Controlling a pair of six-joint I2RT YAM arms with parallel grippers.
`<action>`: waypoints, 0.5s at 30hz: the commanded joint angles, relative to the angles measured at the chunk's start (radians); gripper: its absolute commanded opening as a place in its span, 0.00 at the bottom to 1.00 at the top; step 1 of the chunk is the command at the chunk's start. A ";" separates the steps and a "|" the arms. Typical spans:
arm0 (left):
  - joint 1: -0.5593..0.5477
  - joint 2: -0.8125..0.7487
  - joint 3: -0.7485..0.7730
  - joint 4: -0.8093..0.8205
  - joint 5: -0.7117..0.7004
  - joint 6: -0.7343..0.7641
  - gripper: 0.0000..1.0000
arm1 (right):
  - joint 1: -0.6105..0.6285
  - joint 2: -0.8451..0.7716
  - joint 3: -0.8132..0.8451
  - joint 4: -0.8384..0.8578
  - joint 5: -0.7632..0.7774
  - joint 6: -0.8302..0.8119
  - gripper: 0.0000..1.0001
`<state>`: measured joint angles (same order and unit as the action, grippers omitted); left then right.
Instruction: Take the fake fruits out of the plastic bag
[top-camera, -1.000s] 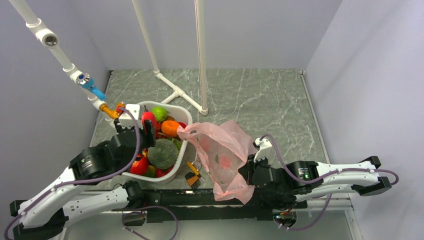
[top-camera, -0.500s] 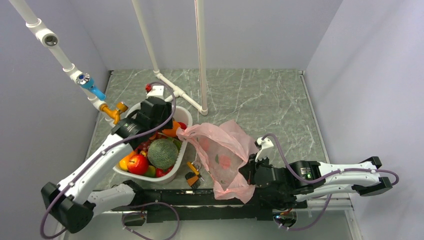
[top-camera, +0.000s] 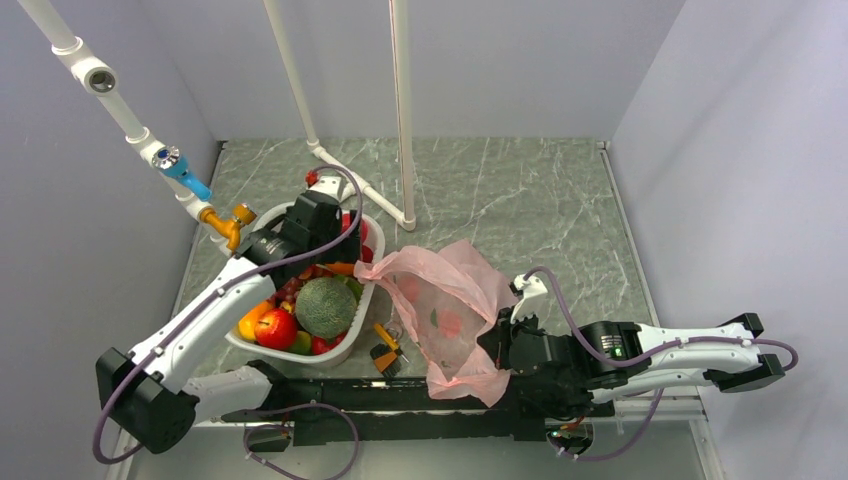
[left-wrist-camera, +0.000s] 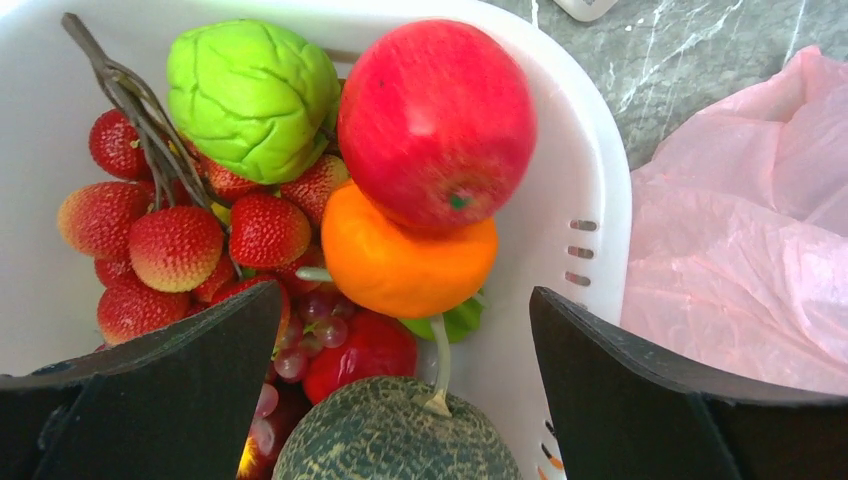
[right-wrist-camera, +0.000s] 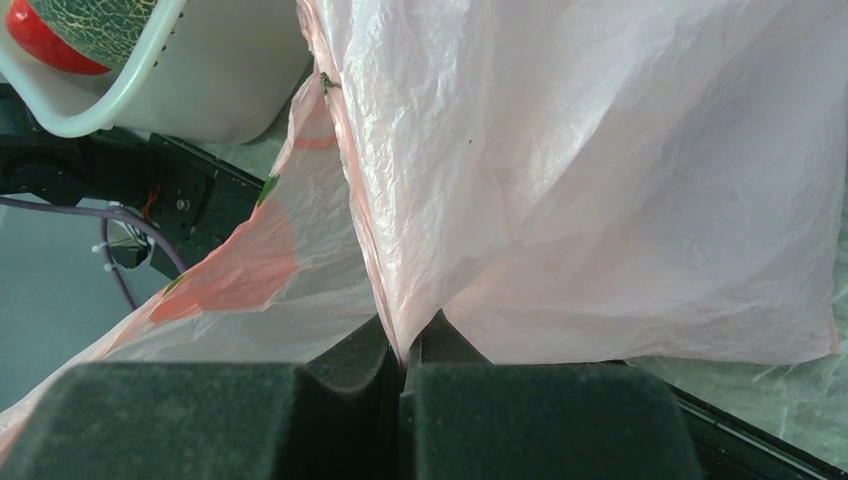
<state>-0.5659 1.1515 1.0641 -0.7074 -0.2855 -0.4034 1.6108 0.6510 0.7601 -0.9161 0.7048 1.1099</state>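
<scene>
The white basket holds a glossy red fruit, an orange fruit and a light green fruit. My left gripper is open and empty just above them, near the basket's right rim; in the top view it hides most of these fruits. The pink plastic bag lies crumpled to the right of the basket. My right gripper is shut on a fold of the bag near the table's front edge. I see only printed marks on the bag.
The basket also holds a netted melon, strawberries and grapes. A small orange and black object lies to the right of the basket. White pipe stands rise behind it. A pipe with a blue valve is at the far left.
My left arm has moved a short way to the right over the basket. The right gripper has kept its hold on the bag without moving.
</scene>
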 joint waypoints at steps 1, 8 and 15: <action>0.006 -0.085 0.052 -0.031 0.012 0.011 0.99 | 0.002 0.000 0.019 0.036 0.012 -0.006 0.00; 0.006 -0.264 0.067 -0.061 0.192 -0.003 0.99 | 0.002 -0.001 0.025 0.030 0.014 -0.010 0.00; 0.005 -0.471 0.033 -0.048 0.460 -0.014 0.99 | 0.002 0.009 0.033 0.043 0.023 -0.028 0.00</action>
<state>-0.5640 0.7677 1.0904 -0.7692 -0.0299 -0.4057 1.6108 0.6537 0.7601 -0.9123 0.7048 1.1015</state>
